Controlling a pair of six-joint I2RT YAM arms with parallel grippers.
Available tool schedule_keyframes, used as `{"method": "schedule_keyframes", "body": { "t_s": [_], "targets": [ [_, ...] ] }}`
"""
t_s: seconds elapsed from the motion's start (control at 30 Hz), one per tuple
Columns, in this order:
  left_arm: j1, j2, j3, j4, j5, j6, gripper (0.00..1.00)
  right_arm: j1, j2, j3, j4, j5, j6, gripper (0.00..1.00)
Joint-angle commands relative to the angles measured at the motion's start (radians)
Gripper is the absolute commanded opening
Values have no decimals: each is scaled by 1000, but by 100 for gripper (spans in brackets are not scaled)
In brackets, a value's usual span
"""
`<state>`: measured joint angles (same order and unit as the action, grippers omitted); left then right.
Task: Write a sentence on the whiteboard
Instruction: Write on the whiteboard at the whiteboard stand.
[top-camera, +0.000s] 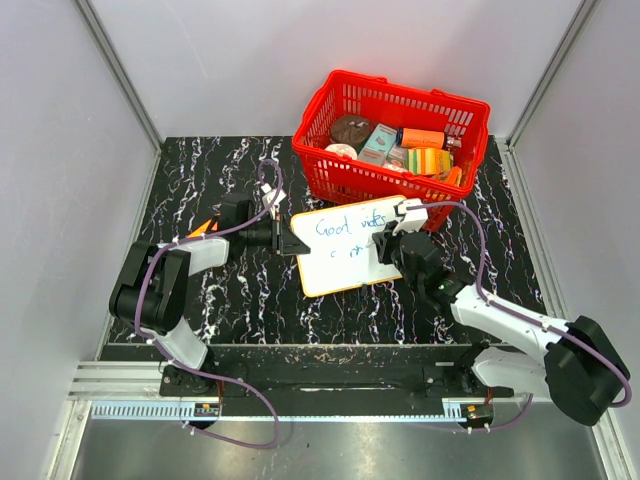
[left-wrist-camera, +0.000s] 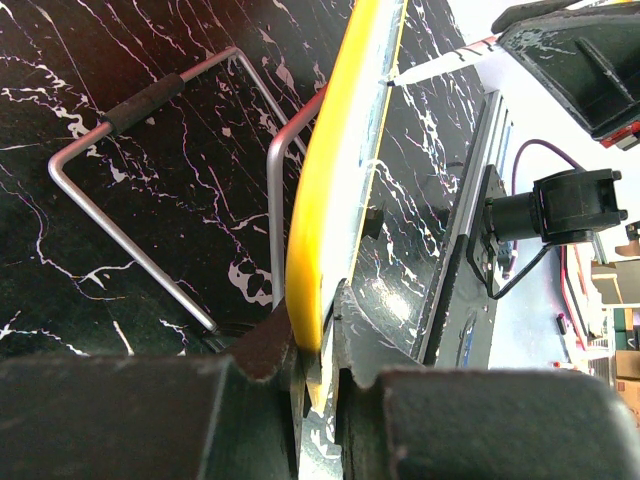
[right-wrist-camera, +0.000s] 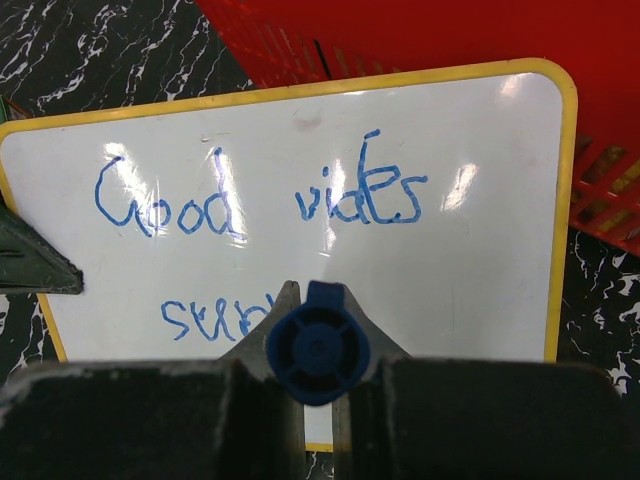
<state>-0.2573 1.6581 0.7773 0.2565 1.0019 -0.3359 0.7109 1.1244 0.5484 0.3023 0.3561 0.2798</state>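
Near the middle of the scene, the left gripper (top-camera: 284, 240) is closed down to a narrow gap on the left edge of the whiteboard (top-camera: 345, 252). In the left wrist view the yellow rim (left-wrist-camera: 330, 200) is seen pinched between the two jaws, so the board is taken to be steadied there. Beyond those fingers and to their left, a bent metal wire (left-wrist-camera: 150, 170) with a black sleeve lies on the black marbled table (top-camera: 230, 300). Directly ahead of the right gripper (right-wrist-camera: 318, 300) the board's white face is spread out, with the sentence (right-wrist-camera: 260, 200) in blue on it. A top line beginning "Good" is finished, and a lower line is only started, its last letters hidden behind the blue marker (right-wrist-camera: 318, 352). That marker is clamped between the nearly closed right jaws and pointed at the board, though whether the tip touches the surface cannot be told. Past the board's far edge and to the right of these fingers, the red basket (right-wrist-camera: 450, 40) is found. The step in hand is judged to be the writing of the second line. For the next move, light and even pressure on the tip is called for, with strokes carried rightward while the left hold is kept firm so that the board is not shifted.
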Motion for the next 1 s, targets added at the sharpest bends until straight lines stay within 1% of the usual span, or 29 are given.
{"method": "schedule_keyframes", "body": {
  "t_s": [0.0,0.4,0.97],
  "targets": [
    [-22,42,-9,-49,-157,121,0,5,15,15,52,32,-14,0],
    [-22,42,-9,-49,-155,121,0,5,29,25,31,-12,-8,0],
    [-22,43,-9,-49,-157,121,0,5,-18,-15,-32,-46,10,0]
  ]
}}
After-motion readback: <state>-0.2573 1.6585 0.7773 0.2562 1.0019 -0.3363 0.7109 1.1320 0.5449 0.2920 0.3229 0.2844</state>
